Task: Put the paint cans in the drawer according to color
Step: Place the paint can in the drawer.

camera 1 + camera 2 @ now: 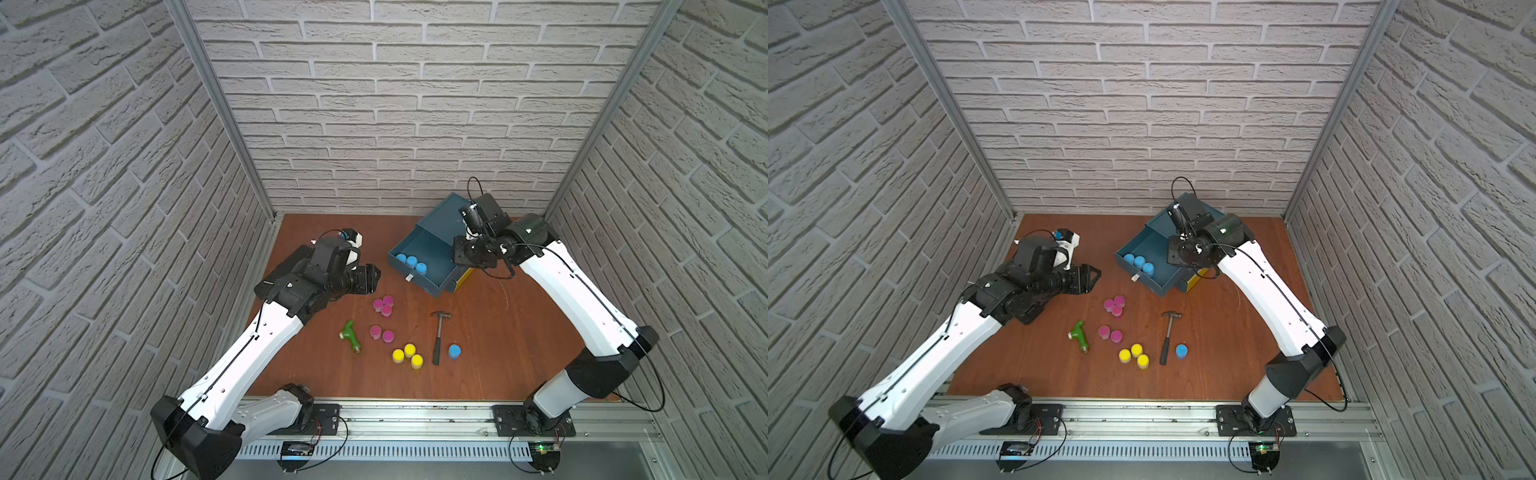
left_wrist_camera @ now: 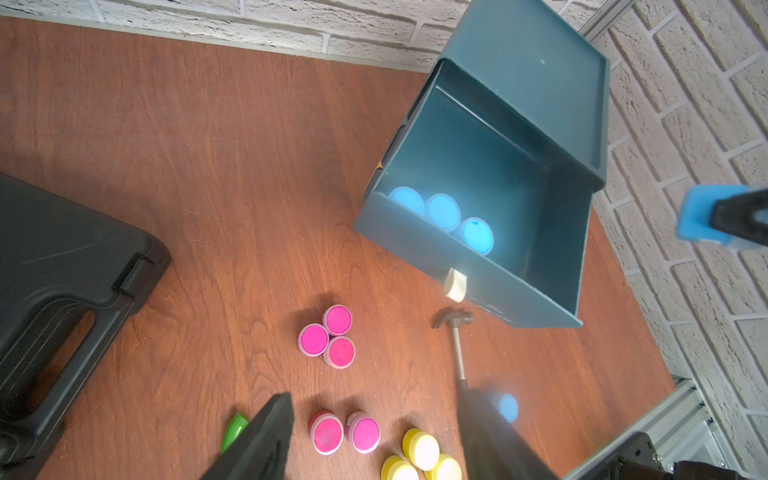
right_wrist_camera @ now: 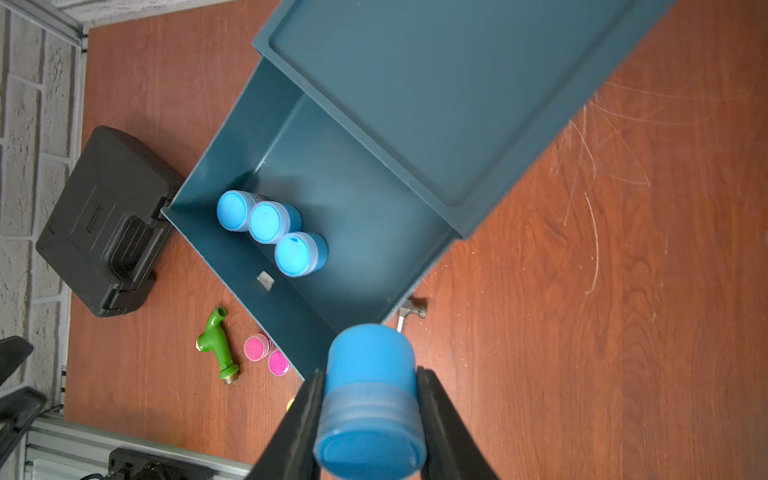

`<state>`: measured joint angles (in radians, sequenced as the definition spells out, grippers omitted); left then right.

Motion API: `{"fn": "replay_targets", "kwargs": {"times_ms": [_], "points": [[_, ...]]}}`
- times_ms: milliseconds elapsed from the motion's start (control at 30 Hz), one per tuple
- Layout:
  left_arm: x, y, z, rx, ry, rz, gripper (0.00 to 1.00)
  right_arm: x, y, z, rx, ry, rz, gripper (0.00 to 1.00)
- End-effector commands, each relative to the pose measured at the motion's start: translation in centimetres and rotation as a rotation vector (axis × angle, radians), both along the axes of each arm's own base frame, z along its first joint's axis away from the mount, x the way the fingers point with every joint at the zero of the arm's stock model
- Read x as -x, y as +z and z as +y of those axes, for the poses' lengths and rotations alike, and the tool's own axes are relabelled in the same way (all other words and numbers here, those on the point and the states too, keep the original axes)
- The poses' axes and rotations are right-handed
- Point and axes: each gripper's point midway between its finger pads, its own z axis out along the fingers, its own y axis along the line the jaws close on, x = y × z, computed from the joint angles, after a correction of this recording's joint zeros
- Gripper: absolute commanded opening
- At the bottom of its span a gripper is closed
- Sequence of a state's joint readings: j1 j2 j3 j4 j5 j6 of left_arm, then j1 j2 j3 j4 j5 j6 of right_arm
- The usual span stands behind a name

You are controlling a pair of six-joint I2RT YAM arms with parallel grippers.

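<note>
Blue paint can (image 3: 370, 399): clamped in right jaws, mid-carry.
Left jaws: open, empty.
Next: I'd lower it into drawer (image 3: 353, 187), beside three blue cans (image 3: 266, 222).

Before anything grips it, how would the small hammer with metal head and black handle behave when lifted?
The metal-headed hammer looks rigid. Its head probably outweighs the black handle, so gripped there it may droop. Lying flat, it seems unlikely to roll.

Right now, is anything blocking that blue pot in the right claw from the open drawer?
Nothing visible does. The right gripper holds the blue can at the open drawer's rim; three blue cans sit along its front wall, leaving bare floor.
</note>
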<state>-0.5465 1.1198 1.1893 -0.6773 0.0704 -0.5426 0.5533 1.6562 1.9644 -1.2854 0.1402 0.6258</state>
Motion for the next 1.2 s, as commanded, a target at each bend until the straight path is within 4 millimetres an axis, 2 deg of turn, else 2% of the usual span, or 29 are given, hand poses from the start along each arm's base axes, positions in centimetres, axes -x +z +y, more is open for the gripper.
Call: {"fn": "replay_targets", "kwargs": {"times_ms": [0, 267, 567, 633, 667, 1067, 1167], "points": [[-0.6, 1.9, -0.4, 0.021, -0.005, -0.062, 0.68, 0.2, -0.4, 0.7, 0.061, 0.094, 0.047, 0.02], [-0.5, 2.1, -0.3, 0.018, 0.001, -0.066, 0.68, -1.4, -2.7, 3.1, 0.109, 0.173, 0.117, 0.02], [-0.6, 2.0, -0.5, 0.021, -0.005, -0.063, 0.68, -1.9, -5.8, 3.6, 0.191, 0.199, 0.189, 0.02], [-0.7, 2.0, -0.6, 0.022, -0.006, -0.063, 0.68, -2.0, -5.9, 3.7, 0.187, 0.199, 0.191, 0.02], [-0.7, 2.0, -0.6, 0.022, -0.009, -0.065, 0.68, -2.3, -7.2, 4.0, 0.196, 0.202, 0.219, 0.02], [-0.4, 2.0, -0.4, 0.021, -0.007, -0.064, 0.68, -2.3, -9.6, 5.8, 0.136, 0.231, 0.289, 0.02], [-0.4, 2.1, -0.4, 0.019, -0.005, -0.065, 0.68, -2.3, -9.9, 5.9, 0.133, 0.233, 0.298, 0.10]]}}
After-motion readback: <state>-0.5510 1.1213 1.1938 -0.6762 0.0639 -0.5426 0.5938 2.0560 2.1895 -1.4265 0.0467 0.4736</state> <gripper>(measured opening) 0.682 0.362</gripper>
